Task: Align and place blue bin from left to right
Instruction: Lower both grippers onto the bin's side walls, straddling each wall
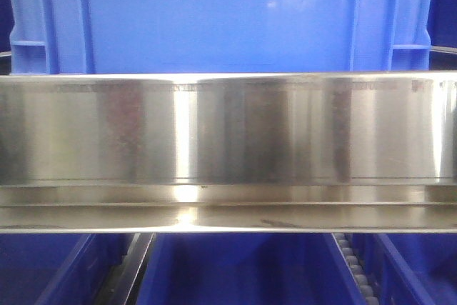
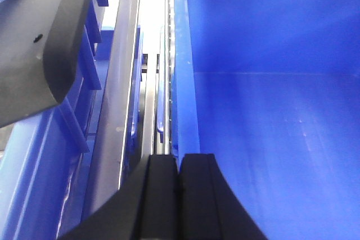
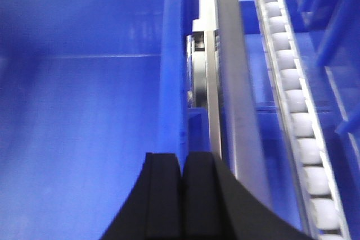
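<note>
Right claw [image 3: 181,158], jaws together, above wall of blue bin [image 3: 84,116]; roller track [image 3: 293,113] alongside

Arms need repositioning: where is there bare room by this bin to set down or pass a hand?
Free: the floor of the blue bin, bordered by its walls, in both wrist views. Crowded: the slot between its left wall and the steel rail; on its right, a second rail and the roller track crowd the wall.

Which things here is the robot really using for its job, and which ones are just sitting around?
For the job:
blue bin
left gripper, jaws shut
right gripper, jaws shut

Just sitting there:
steel shelf rail
roller track
neighbouring blue crate
</note>
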{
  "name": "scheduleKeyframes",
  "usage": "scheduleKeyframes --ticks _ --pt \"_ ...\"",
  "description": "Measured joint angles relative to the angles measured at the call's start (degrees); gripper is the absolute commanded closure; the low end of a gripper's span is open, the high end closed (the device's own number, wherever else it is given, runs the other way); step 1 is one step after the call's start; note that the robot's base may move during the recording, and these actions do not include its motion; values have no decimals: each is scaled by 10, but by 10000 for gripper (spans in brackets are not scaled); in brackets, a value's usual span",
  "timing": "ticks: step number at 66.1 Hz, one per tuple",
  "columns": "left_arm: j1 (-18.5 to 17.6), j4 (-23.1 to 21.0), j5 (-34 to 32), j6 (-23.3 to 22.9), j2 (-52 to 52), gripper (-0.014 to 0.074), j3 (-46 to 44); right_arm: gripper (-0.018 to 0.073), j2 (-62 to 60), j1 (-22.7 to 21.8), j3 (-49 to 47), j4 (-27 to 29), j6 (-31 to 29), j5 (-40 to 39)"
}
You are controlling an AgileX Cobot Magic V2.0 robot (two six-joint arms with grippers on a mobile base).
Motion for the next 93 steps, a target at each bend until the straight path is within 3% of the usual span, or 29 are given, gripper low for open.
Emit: scheduleKeyframes --ticks 19,22,30,35,51,68,93 --pt "0 -1 -5 0 4 707 0 697 12 0 0 29 -34 7" --pt "0 -1 -5 0 4 707 0 658 12 0 0 29 -35 9" --pt "0 -2 -5 0 4 707 0 389 12 0 0 30 -35 11" --pt "0 -2 -5 0 4 707 0 295 12 0 0 30 -35 8" --pt "0 -6 -3 0 8 707 0 392 28 0 -1 31 -36 -13" --pt "0 -8 5 0 18 707 0 396 49 -28 -1 44 -34 -14" --pt "0 -9 3 0 20 707 0 396 73 -28 -1 47 -32 -28"
